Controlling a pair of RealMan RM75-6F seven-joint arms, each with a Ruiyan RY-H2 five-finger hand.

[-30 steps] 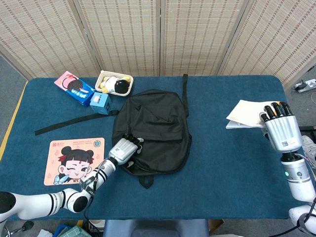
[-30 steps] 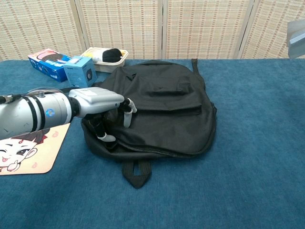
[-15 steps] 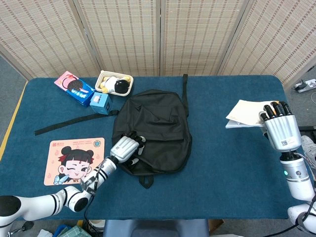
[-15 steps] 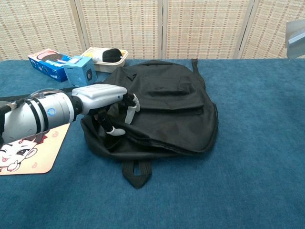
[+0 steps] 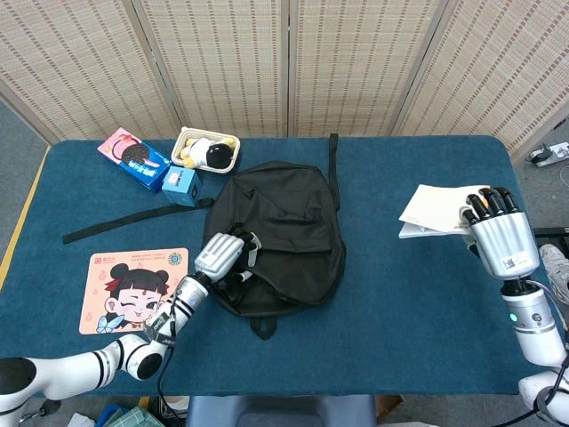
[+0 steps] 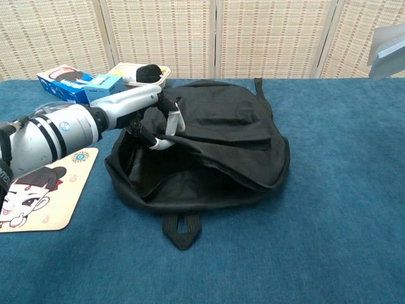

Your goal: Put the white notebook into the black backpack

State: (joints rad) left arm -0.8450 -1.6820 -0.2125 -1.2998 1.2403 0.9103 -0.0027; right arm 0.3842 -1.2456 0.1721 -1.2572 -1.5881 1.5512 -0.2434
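Observation:
The black backpack [image 5: 280,231] [image 6: 221,133] lies flat in the middle of the blue table. My left hand [image 5: 224,256] [image 6: 142,114] grips the upper edge of its mouth and holds it lifted, so the dark inside shows in the chest view. The white notebook [image 5: 433,209] hangs in the air at the right, held by my right hand [image 5: 496,236]. In the chest view only a corner of the notebook [image 6: 387,52] shows at the top right edge, and the right hand itself is out of frame there.
A cartoon mouse pad [image 5: 133,289] lies front left. At the back left stand a pink and blue snack box [image 5: 133,158], a small blue box [image 5: 180,186] and a white tray [image 5: 188,139] with a plush toy. A backpack strap [image 5: 124,222] trails left across the table.
My left hand has raised the backpack's top flap, opening the mouth wider. The right hand with the notebook has shifted slightly left.

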